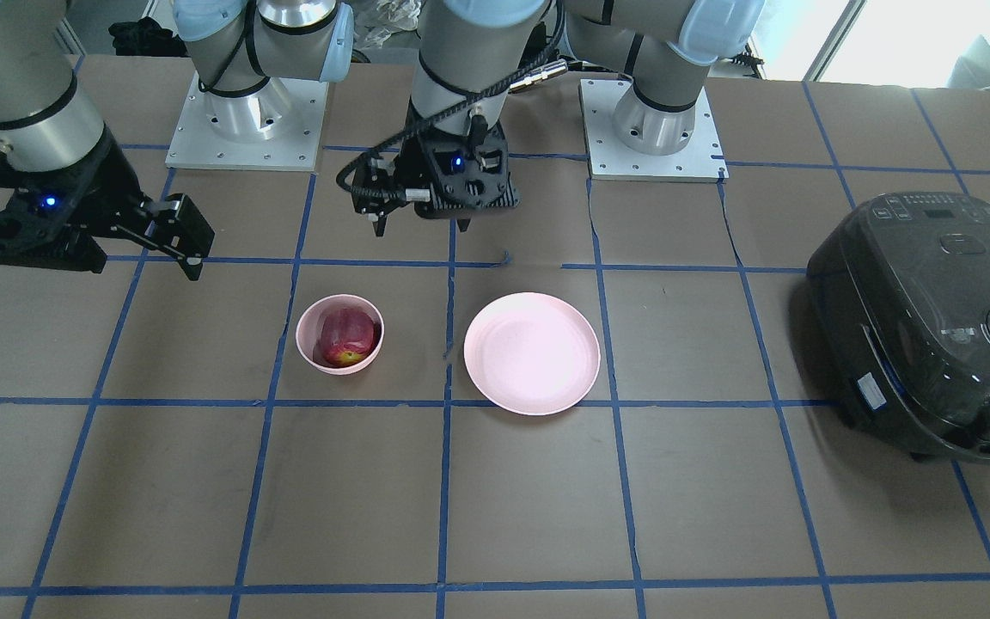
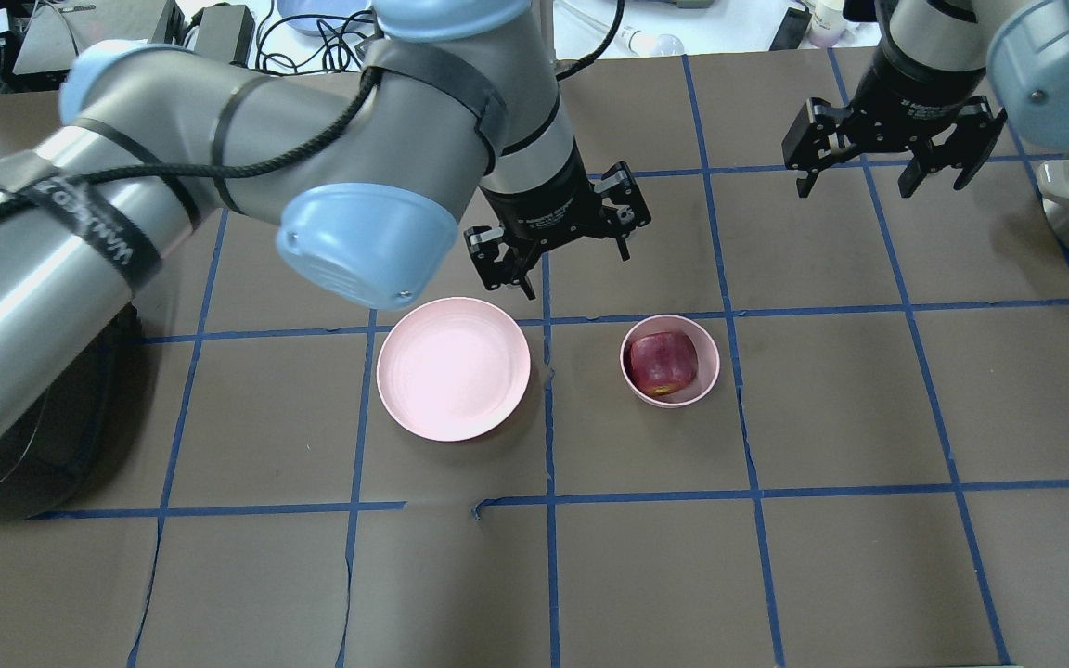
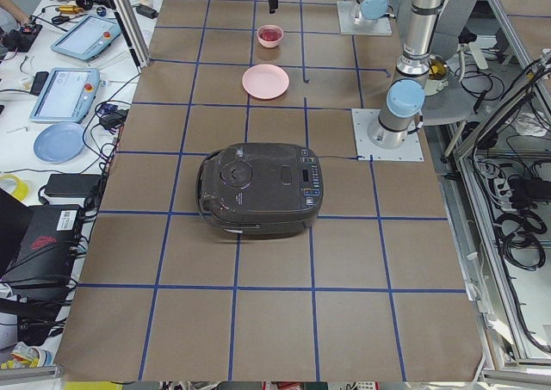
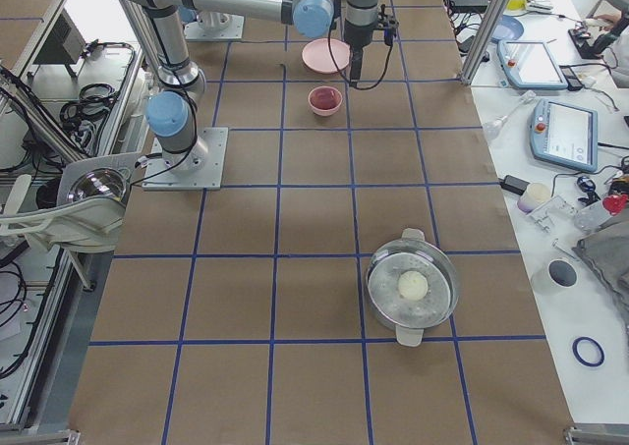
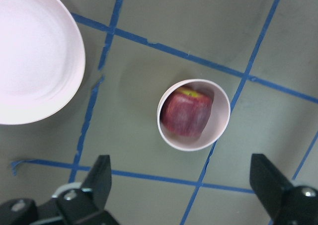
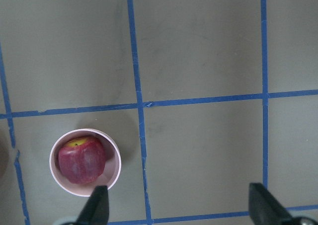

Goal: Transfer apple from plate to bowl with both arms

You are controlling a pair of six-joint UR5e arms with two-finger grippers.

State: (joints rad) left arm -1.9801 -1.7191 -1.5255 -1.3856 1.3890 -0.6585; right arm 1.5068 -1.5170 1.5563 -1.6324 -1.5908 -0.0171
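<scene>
The dark red apple (image 1: 345,335) sits inside the small deep pink bowl (image 1: 340,368); both also show in the overhead view, the apple (image 2: 662,362) in the bowl (image 2: 712,371). The wide pink plate (image 1: 532,352) (image 2: 454,368) lies empty beside the bowl. My left gripper (image 2: 560,260) (image 1: 420,225) is open and empty. It hangs above the table, beyond the gap between plate and bowl. My right gripper (image 2: 882,181) (image 1: 74,258) is open and empty, high and off to the bowl's far right. The left wrist view shows the apple (image 5: 186,113), the bowl (image 5: 222,116) and the plate (image 5: 35,56) below. The right wrist view shows the apple (image 6: 82,160) in the bowl (image 6: 116,160).
A black rice cooker (image 1: 933,318) stands on the table at my left end. A metal pot (image 4: 413,286) with a white lump in it stands at my right end. The arm base plates (image 1: 246,129) lie along the robot's edge of the table. Blue tape lines grid the brown surface.
</scene>
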